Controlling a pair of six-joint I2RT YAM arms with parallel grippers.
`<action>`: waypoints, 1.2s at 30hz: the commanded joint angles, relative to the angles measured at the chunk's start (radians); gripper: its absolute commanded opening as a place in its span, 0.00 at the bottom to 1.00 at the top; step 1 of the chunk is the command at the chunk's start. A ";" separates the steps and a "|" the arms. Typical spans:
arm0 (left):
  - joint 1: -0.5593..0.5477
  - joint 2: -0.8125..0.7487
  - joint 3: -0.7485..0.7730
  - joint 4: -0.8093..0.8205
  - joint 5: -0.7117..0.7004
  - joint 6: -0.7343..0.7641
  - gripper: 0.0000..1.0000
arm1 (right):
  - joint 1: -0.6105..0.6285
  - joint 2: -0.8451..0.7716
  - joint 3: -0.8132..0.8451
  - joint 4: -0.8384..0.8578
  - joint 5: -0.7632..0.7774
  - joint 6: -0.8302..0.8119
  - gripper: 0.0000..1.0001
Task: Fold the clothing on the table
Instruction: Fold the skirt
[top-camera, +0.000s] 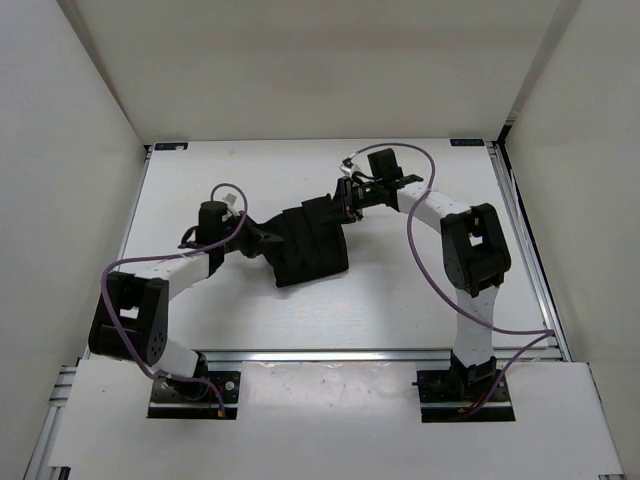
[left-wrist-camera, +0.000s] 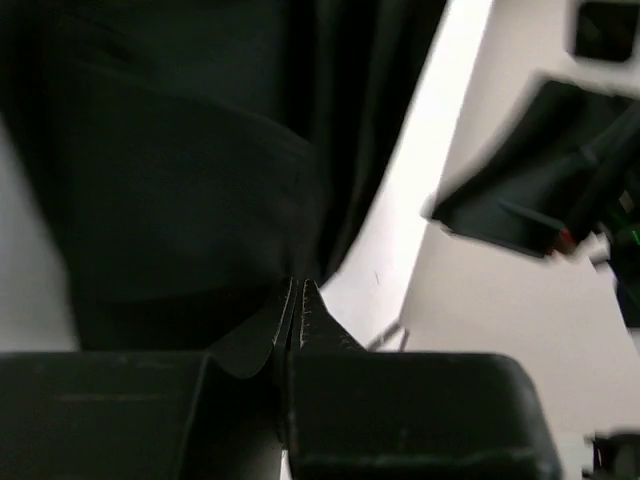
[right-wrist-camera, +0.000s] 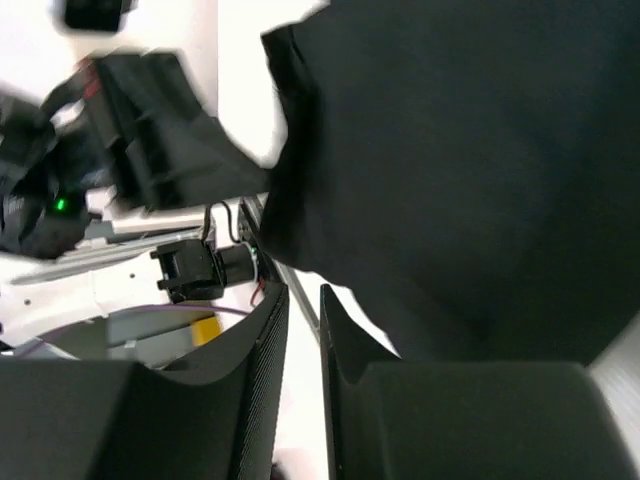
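One edge of clothing (top-camera: 312, 250) pinched in left tool (left-wrist-camera: 298, 295); right tool (right-wrist-camera: 304, 292) slightly parted, empty, alongside.

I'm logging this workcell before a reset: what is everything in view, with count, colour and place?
pleated black fabric garment: one, black, bunched mid-table between the grippers
flat white tabletop with silver rails: one, white, under everything
plain white walls: three, white, enclosing left, far and right sides
purple cables: two, purple, one looping on each side of the garment
left gripper: one, black, shut on the garment's left edge
right gripper: one, black, jaws slightly apart, empty, at the garment's far right corner
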 joint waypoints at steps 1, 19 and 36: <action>-0.059 0.018 -0.042 0.129 0.036 -0.099 0.08 | -0.021 0.002 0.000 0.052 -0.061 0.051 0.24; -0.063 0.287 -0.005 -0.025 -0.054 0.053 0.08 | -0.041 0.139 0.099 -0.073 -0.097 0.019 0.26; 0.072 -0.215 -0.008 -0.434 -0.064 0.367 0.37 | -0.251 -0.410 -0.245 -0.343 0.141 -0.256 0.32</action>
